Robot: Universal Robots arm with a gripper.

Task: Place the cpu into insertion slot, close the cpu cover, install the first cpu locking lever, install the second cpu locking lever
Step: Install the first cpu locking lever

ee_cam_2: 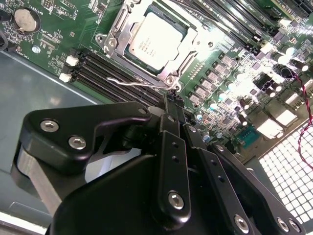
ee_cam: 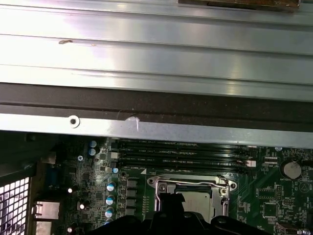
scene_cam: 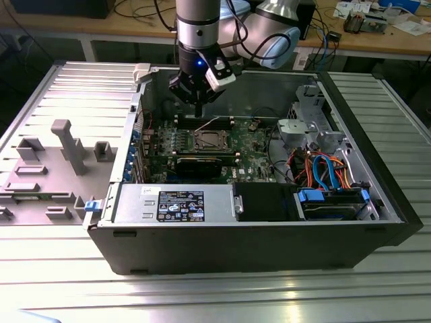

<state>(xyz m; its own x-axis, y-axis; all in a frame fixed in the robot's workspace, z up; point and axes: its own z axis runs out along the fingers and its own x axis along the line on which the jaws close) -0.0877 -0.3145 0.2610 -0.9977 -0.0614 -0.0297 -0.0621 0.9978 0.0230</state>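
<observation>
Hovering over the green motherboard [ee_cam_2: 54,29], the gripper [ee_cam_2: 171,102] is pinching its fingers together on nothing, near a corner of the cpu cover [ee_cam_2: 117,29], which is lying flat around the cpu [ee_cam_2: 155,40] sitting in the insertion slot [ee_cam_2: 138,66].

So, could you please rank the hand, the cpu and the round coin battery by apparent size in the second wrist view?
1. The hand, largest, though it is nearest the camera, which inflates it.
2. The cpu.
3. The coin battery, smallest.
</observation>
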